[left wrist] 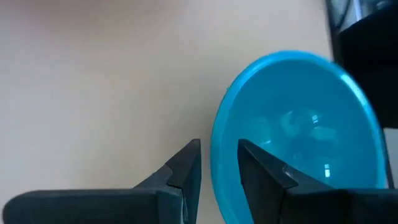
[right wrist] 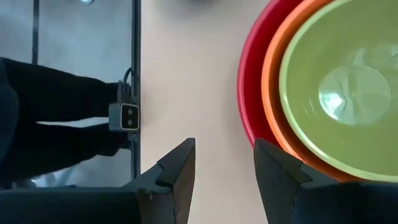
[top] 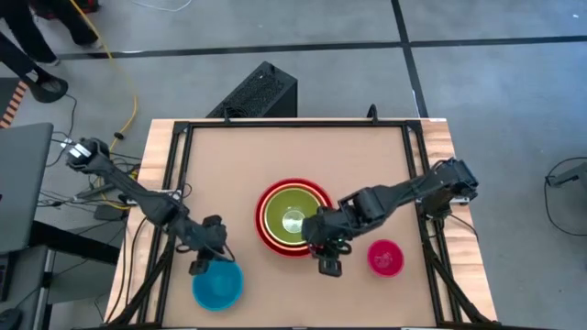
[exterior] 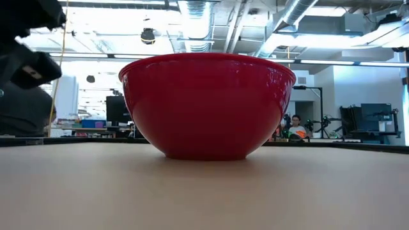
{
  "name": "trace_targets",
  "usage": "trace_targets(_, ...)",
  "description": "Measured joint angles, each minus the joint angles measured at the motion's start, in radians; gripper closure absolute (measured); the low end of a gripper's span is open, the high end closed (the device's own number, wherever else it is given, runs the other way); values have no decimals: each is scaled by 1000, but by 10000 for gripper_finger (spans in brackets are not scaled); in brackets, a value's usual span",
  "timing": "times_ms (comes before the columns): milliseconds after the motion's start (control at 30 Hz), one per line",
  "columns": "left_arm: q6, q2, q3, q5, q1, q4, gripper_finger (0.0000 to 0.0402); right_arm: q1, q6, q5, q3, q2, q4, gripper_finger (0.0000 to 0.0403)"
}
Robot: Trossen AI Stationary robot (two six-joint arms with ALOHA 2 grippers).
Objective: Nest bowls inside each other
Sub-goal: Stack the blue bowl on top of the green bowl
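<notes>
The red bowl stands at the table's middle, with the orange bowl and the green bowl nested in it. Near the front edge on the left sits the blue bowl, upright on its base. My left gripper hovers open at this bowl's far-left rim; in the left wrist view one finger shows outside the rim and one over the hollow. The pink bowl rests right of the stack. Between the stack and the pink bowl my right gripper is open and holds nothing, beside the red bowl's near rim.
Dark rails frame the tabletop on its left, far and right sides. A small camera sits at the near edge. Beyond the far edge stands a black box. Bare tabletop lies left of and behind the stack.
</notes>
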Motion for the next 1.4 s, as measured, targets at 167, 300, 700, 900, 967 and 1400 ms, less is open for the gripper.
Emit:
trace_targets(167,-14,82,0,3,-20,18,308,15,-11,4,0,0,0,237)
trace_targets(300,-15,130,0,23,-20,20,308,15,-28,4,0,0,0,237)
trace_targets(700,-64,141,0,97,-18,33,391,-27,-38,4,0,0,0,237)
trace_targets(900,-48,128,96,92,5,-17,396,-59,-65,4,0,0,6,237)
trace_targets(967,10,118,177,76,31,-94,396,-75,-77,4,0,0,19,237)
trace_targets(1400,44,125,709,-493,281,-564,398,-232,140,25,0,0,308,237)
